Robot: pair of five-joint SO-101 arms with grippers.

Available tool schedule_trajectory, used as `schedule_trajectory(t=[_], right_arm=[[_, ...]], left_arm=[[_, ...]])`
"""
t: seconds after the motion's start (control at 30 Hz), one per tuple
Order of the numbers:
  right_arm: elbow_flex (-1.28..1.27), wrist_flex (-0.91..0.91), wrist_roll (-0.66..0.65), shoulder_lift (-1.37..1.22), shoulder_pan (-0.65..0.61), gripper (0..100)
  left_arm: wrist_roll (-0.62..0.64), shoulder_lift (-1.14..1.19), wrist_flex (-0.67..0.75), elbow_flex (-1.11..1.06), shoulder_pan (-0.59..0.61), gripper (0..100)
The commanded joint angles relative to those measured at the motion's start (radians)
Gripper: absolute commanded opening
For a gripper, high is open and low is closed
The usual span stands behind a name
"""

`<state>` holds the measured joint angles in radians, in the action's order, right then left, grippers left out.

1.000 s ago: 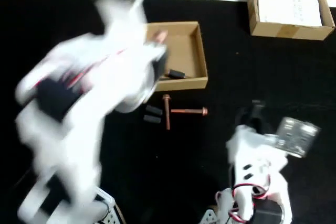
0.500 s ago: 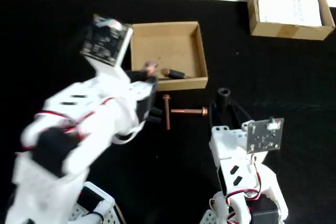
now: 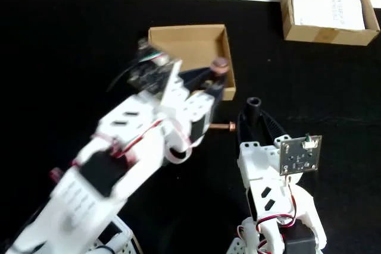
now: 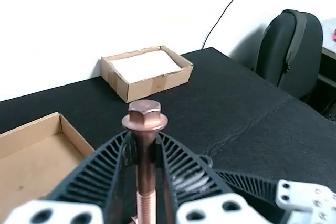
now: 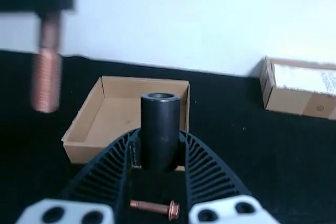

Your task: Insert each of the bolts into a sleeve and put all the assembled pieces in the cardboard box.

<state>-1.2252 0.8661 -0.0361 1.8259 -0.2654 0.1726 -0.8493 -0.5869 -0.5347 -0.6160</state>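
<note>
The left gripper is pinching a copper-coloured bolt by its shank, the ribbed black fingers closed in tight on either side. The bolt is standing upright, its hexagonal flanged head sticking out above the fingertips, smooth and slightly shiny. Seen from the right wrist, the bolt's threaded end is hanging down free.

The right gripper is clamping a matte black sleeve, a plain hollow cylinder held upright with its open mouth facing up. Its fingers are drawn in around the sleeve's lower half.

From above, the left gripper is holding the bolt over the near right corner of the cardboard box, a shallow open tray of plain brown board. The sleeve in the right gripper is sitting just in front of that corner, near the bolt but apart from it, and the two are not lined up.

A second bolt is lying flat on the black table, just beside the right gripper.

A smaller cardboard box is sitting well apart at the far right, holding a white sheet with faint print that I cannot read.
</note>
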Motion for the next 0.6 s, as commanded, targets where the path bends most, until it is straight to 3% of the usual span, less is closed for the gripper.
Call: schedule_trajectory(t=[0.0, 0.27, 0.57], right_arm=[[-0.024, -0.114, 0.0, 0.008, -0.005, 0.7], [-0.077, -0.185, 0.0, 0.008, -0.005, 0.7], [-0.079, -0.185, 0.0, 0.008, -0.005, 0.7]], left_arm=[[0.003, 0.084, 0.037, 0.14, -0.015, 1], [0.005, 0.232, 0.029, 0.318, -0.021, 1], [0.006, 0.252, 0.035, 0.349, -0.077, 1]])
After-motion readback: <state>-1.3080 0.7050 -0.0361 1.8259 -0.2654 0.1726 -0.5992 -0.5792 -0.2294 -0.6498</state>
